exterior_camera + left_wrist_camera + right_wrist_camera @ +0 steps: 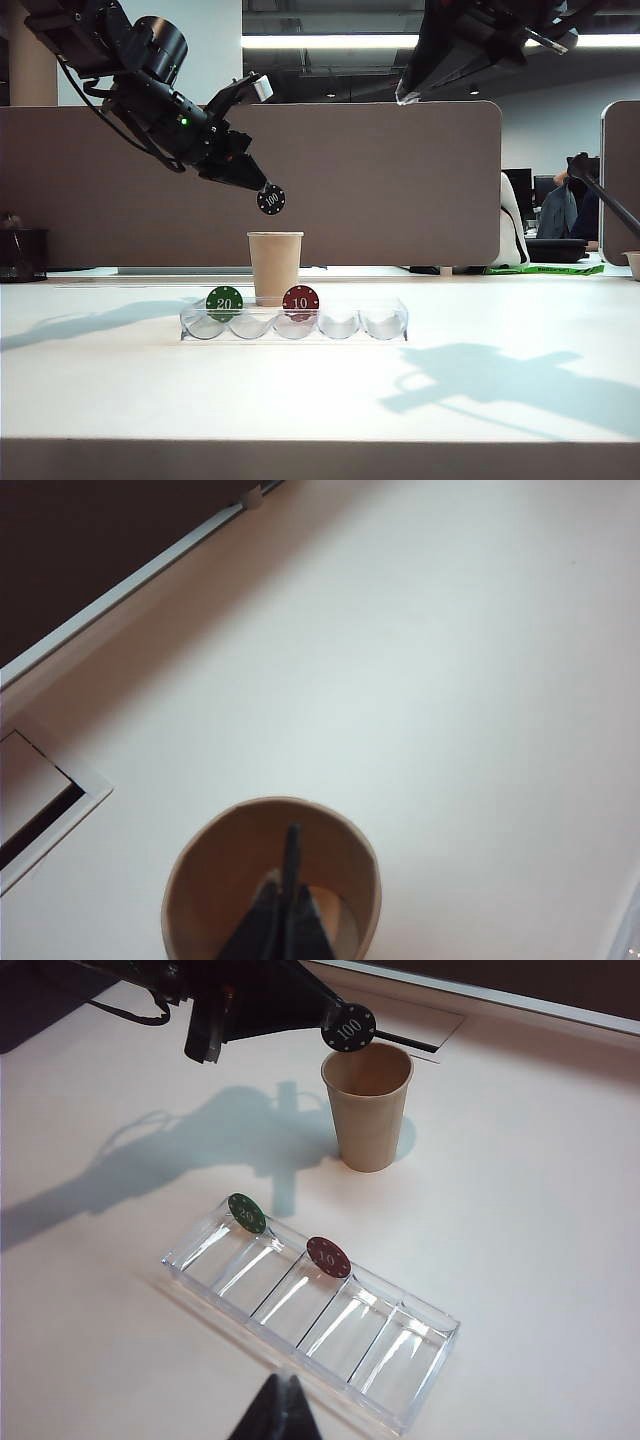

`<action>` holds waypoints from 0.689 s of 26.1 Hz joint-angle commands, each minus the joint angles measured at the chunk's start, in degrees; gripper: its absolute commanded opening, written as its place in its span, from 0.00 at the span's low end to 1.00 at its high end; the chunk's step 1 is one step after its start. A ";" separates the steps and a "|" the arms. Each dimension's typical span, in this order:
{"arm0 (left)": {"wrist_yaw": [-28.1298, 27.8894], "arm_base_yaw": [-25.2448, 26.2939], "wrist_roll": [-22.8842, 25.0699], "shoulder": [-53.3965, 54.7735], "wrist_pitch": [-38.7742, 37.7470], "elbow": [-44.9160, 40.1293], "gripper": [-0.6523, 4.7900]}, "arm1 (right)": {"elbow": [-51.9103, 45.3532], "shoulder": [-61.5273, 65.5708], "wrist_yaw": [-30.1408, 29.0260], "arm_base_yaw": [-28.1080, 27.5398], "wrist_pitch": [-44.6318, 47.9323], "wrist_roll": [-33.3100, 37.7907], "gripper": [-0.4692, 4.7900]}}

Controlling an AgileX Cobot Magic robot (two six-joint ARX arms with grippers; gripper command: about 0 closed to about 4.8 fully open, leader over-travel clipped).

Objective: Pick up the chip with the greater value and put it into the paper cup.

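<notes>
The black chip (271, 199) marked 100 hangs just above the mouth of the tan paper cup (274, 267), with my left gripper (262, 190) shut on it. In the left wrist view the chip (293, 855) shows edge-on between the closed fingers of the left gripper (288, 900), over the open cup (215, 865). The right wrist view shows the chip (349, 1027) over the rim of the cup (368, 1120). My right gripper (281, 1392) is shut and empty. It is high above the table on the near side of the tray, and its tip (402, 96) reaches in from the top of the exterior view.
A clear compartmented tray (385, 325) lies in front of the cup, with a green 20 chip (224, 301) and a red 10 chip (300, 300) standing in it. A brown partition (400, 180) runs along the table's back. A cable slot (45, 820) is cut into the table near the cup.
</notes>
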 commanded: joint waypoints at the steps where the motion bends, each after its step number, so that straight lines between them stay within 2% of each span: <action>1: 0.22 -0.13 -0.15 -0.26 0.17 0.11 0.11 | 0.31 -0.20 0.22 0.07 0.61 -0.15 0.08; 8: 0.39 -0.13 -0.17 -0.24 0.15 0.11 0.12 | 0.31 -0.20 0.22 0.07 0.59 -0.15 0.08; 9: 0.39 -0.13 -0.17 -0.24 0.17 0.11 0.19 | 0.31 -0.20 0.22 0.07 0.57 -0.15 0.08; 11: 0.39 -0.13 -0.15 -0.24 0.17 0.11 0.22 | 0.31 -0.20 0.20 0.07 0.46 -0.15 0.08; 16: 0.37 -0.13 -0.15 -0.24 0.17 0.11 0.23 | 0.31 -0.20 0.22 0.07 0.00 -0.15 0.08; 18: 0.37 -0.13 -0.15 -0.24 0.28 0.11 0.18 | 0.31 -0.20 0.24 0.07 -0.15 -0.15 0.08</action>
